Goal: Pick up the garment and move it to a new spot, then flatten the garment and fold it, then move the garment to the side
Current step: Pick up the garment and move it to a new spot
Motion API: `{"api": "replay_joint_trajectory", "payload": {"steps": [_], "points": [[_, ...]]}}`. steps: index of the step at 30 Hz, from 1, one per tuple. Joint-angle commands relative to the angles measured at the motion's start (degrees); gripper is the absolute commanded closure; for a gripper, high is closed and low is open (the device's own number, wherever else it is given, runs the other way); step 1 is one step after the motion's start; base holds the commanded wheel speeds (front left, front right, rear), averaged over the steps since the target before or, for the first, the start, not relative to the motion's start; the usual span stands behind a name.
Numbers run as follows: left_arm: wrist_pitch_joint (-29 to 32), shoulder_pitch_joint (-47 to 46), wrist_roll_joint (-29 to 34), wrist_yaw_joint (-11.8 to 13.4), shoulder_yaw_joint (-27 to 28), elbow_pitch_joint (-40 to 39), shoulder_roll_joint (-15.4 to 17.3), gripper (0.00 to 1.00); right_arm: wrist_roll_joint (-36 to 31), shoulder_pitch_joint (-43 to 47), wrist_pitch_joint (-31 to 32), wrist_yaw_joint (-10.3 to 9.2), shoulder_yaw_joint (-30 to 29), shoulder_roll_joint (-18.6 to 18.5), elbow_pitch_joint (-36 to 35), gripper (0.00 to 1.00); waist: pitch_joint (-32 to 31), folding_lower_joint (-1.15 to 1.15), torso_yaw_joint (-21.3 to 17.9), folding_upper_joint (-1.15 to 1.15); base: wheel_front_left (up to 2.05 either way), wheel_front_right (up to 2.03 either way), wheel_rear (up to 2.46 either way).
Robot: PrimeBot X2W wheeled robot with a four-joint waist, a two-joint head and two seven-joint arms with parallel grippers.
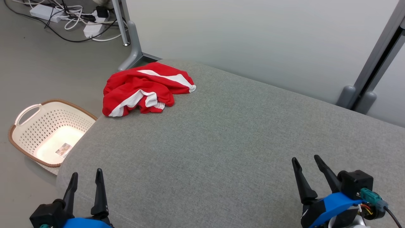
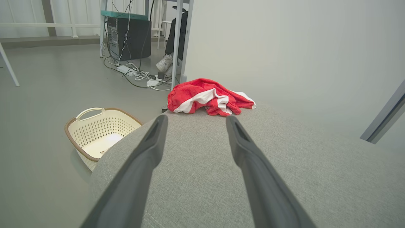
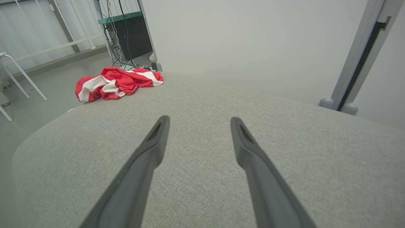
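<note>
You are at the very start: the first step, picking the garment up, is not yet begun. The red-and-white garment (image 1: 145, 88) lies crumpled at about 11 o'clock on the grey padded surface (image 1: 227, 142), right at its far left corner, with one edge close to the rim. Your left gripper (image 1: 87, 171) sits at 7 o'clock and your right gripper (image 1: 305, 157) at 5 o'clock. Both have their fingers spread wide, hold nothing, and are well apart from the cloth. A pale basket (image 1: 41, 126) stands on the floor at 9 o'clock, just beside the surface. I judge the left arm the nearer one, so reach it forward toward 11 o'clock, come down on a raised fold of the heap, and pinch enough layers to lift it whole. Mind the corner: a nudge there could push the cloth off toward the floor
</note>
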Motion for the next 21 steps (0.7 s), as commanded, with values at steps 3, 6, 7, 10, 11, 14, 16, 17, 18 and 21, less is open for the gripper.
{"api": "replay_joint_trajectory", "payload": {"steps": [3, 6, 7, 10, 11, 14, 16, 17, 18, 21], "points": [[0.16, 0.08, -0.37, 0.60, 0.63, -0.92, 0.30, 0.00, 0.19, 0.53, 0.11, 0.03, 0.15, -0.08, -0.05, 0.00, 0.18, 0.00, -0.59, 0.00, 0.00, 0.00, 0.00], [0.50, -0.96, -0.78, 0.60, 1.11, -1.70, 0.78, 0.00, -0.08, 0.57, 0.18, 0.03, 0.20, -0.08, -0.54, 0.00, 0.80, 0.00, -1.07, 0.00, 0.00, 0.00, 0.00], [0.81, -1.84, -0.69, 0.16, 0.99, -1.98, 1.22, 0.00, -0.24, 0.55, 0.31, 0.03, 0.18, -0.08, -0.80, 0.00, 1.15, 0.00, -1.16, 0.00, 0.00, 0.00, 0.00], [1.63, -3.98, -0.78, -0.38, 1.33, -2.46, 2.09, 0.00, -0.63, 0.30, 0.55, 0.03, 0.26, -0.08, -1.37, 0.00, 2.06, 0.00, -1.50, 0.00, 0.00, 0.00, 0.00], [2.02, -4.85, -0.77, -0.63, 1.54, -2.60, 2.73, 0.00, -0.72, 0.03, 0.72, 0.03, 0.33, -0.08, -1.71, 0.00, 2.67, 0.00, -1.77, 0.00, 0.00, 0.00, 0.00], [4.38, -8.91, -1.45, -1.50, 2.43, -2.23, 4.38, 0.00, -1.44, -1.29, 1.43, 0.03, 0.28, -0.08, -2.94, 0.00, 4.97, 0.00, -2.73, 0.00, 0.00, 0.00, 0.00], [6.22, -12.35, -2.70, -1.96, 3.53, -1.05, 5.39, 0.00, -2.06, -2.22, 1.75, 0.03, 0.60, -0.09, -4.08, 0.00, 7.03, 0.00, -3.78, 0.00, 0.00, 0.00, 0.00], [6.90, -14.27, -3.37, -2.09, 4.08, -0.20, 5.56, 0.00, -2.34, -2.69, 1.75, 0.03, 0.55, -0.19, -4.62, 0.00, 7.99, 0.00, -4.33, 0.00, 0.00, 0.00, 0.00], [7.76, -16.01, -4.55, -2.13, 5.02, 0.99, 5.54, 0.00, -2.58, -3.19, 1.62, 0.03, 0.75, -0.38, -5.23, 0.00, 9.11, 0.00, -5.01, 0.00, 0.00, 0.00, 0.00], [9.90, -21.83, -6.91, -2.52, 7.02, 4.82, 6.31, 0.00, -3.26, -4.87, 0.67, 0.03, 0.99, -0.76, -7.09, 0.00, 12.65, 0.00, -7.30, 0.00, 0.00, 0.00, 0.00]]}}
